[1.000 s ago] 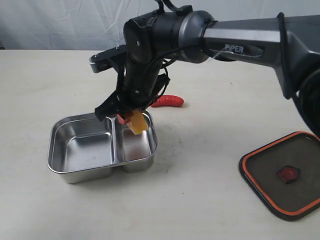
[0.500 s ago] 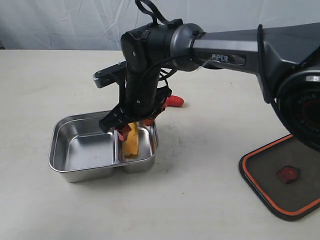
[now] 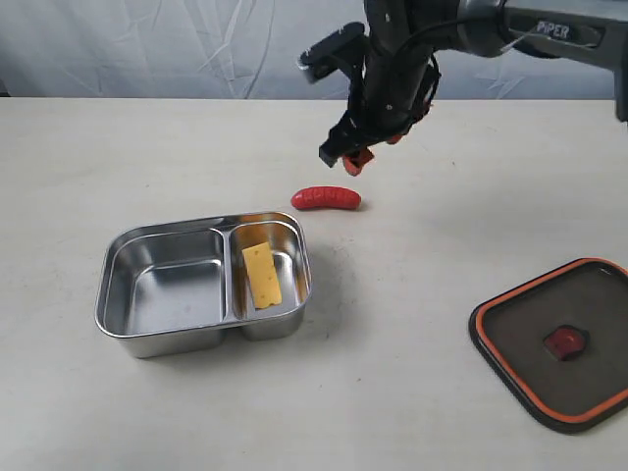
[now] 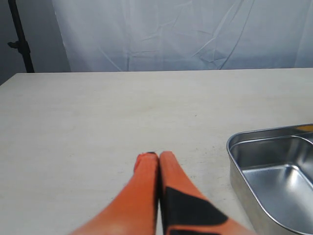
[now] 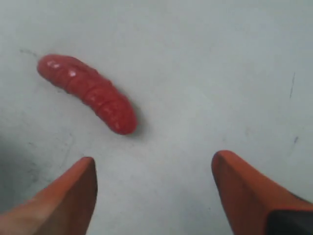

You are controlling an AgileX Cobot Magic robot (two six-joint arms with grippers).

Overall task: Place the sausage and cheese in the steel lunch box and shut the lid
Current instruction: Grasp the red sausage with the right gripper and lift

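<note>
The cheese (image 3: pixel 260 276) has been let go. Half a second ago it was still gripped by the right hand (image 3: pixel 346 157) low inside the steel lunch box (image 3: pixel 167 341). It is now seen lying lengthwise in the smaller, right compartment, with nothing touching it.

The right hand has since been lifted clear and carried far and to the right. Its jaws are spread wide and nothing is held between them. In the right wrist view the sausage (image 5: pixel 88 93) is seen ahead of the open fingertips, not yet between them.

The sausage (image 3: pixel 327 198) is left on the worktop (image 3: pixel 118 157), just beyond the far right corner of the box. The lid (image 3: pixel 530 334) is lying at the near right, well apart from the box.

The left hand (image 4: pixel 157 159) is shown closed on nothing, its fingers pressed together, high over the worktop beside the box.

The cheese can be judged as done. The sausage appears to be taken up next, and the lid remains to be fitted.
</note>
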